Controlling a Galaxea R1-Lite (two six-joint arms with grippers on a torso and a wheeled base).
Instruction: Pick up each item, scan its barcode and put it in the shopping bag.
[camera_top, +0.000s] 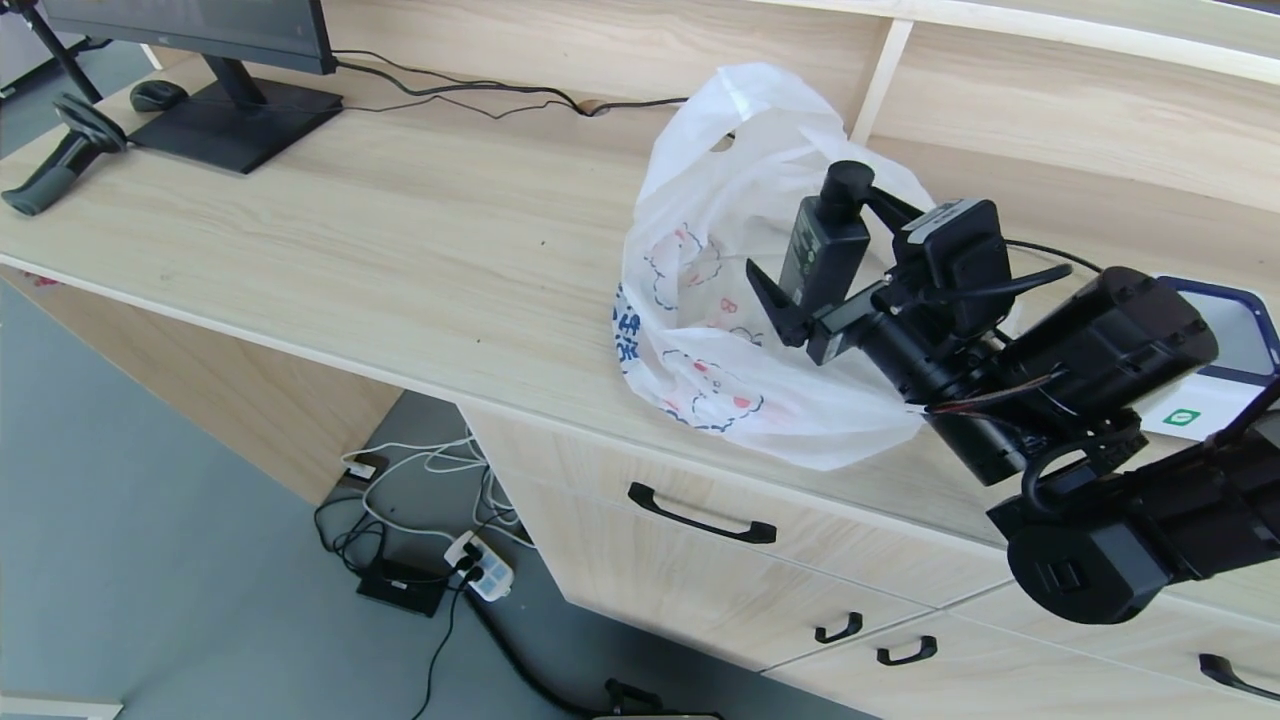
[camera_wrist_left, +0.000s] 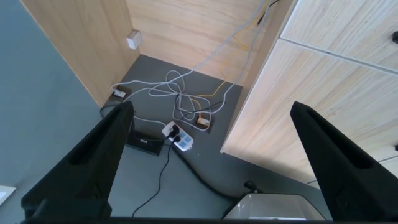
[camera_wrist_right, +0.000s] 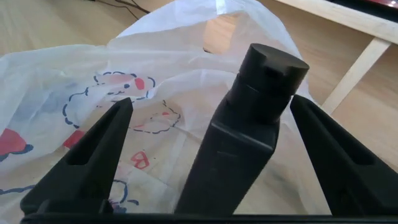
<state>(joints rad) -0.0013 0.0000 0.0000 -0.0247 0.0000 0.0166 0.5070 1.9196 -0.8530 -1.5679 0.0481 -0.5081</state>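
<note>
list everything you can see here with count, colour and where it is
shopping bag: one, white with red and blue prints, on the counter
bottle: one, black, upright over the bag
barcode scanner: one, dark grey, far left of the counter
monitor: one, black, back left of the counter
mouse: one, black, beside the monitor's stand
counter: one, light wood
blue-edged scanner box: one, white and blue, right end of the counter
drawer handles: four, black, on the fronts below the counter
power strip: one, white, on the floor among cables
left pincer: one, black, open, over the floor
right pincer: one, black, open, a finger on each side of the bottle
</note>
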